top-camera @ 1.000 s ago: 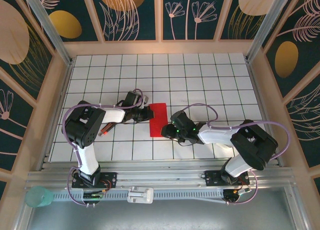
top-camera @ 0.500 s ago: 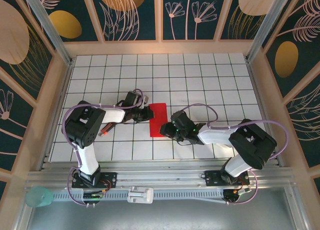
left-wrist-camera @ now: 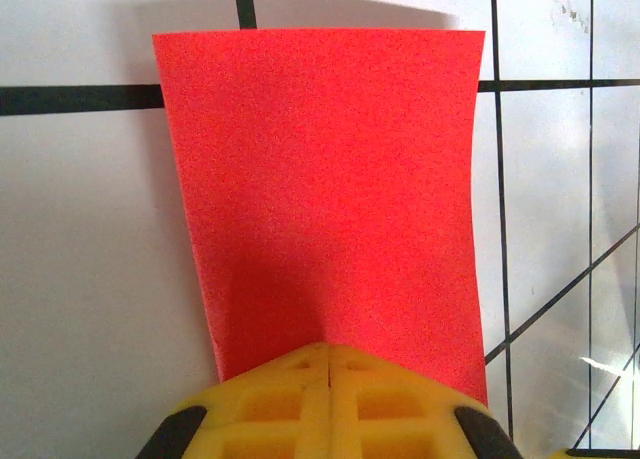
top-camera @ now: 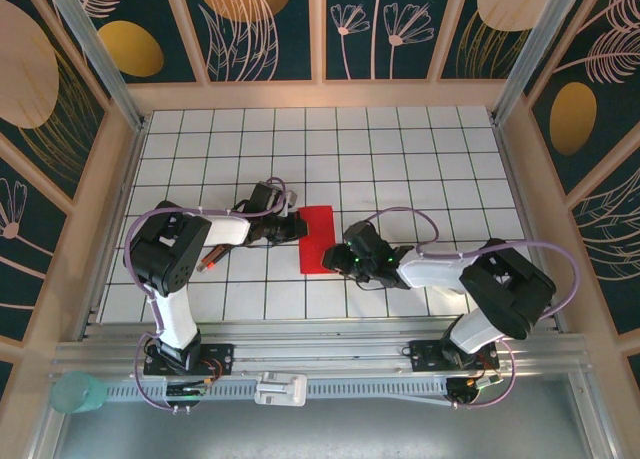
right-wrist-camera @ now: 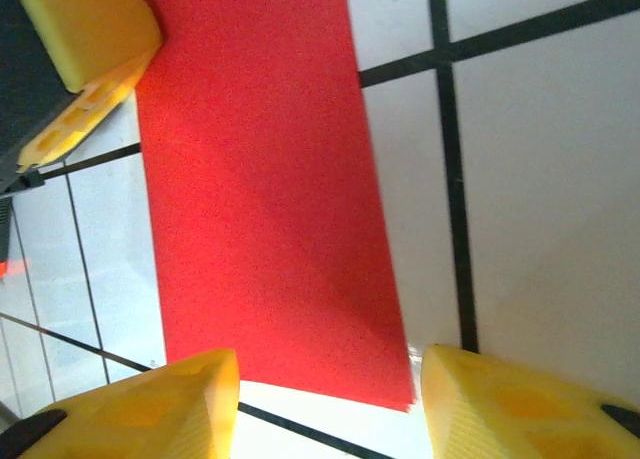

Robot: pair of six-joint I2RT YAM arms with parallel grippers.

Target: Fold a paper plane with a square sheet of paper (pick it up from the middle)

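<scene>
Plainly one sheet of paper: thin, matte, bright red, a narrow rectangle with straight crisp edges, lying mid-surface on glossy white tiles ruled with thin black lines. Two tools, each with blocky yellow pads moulded in a grid pattern. Left tool clamped tight on the sheet's left edge. Right tool parted, pads straddling the sheet's near end, gripping nothing
</scene>
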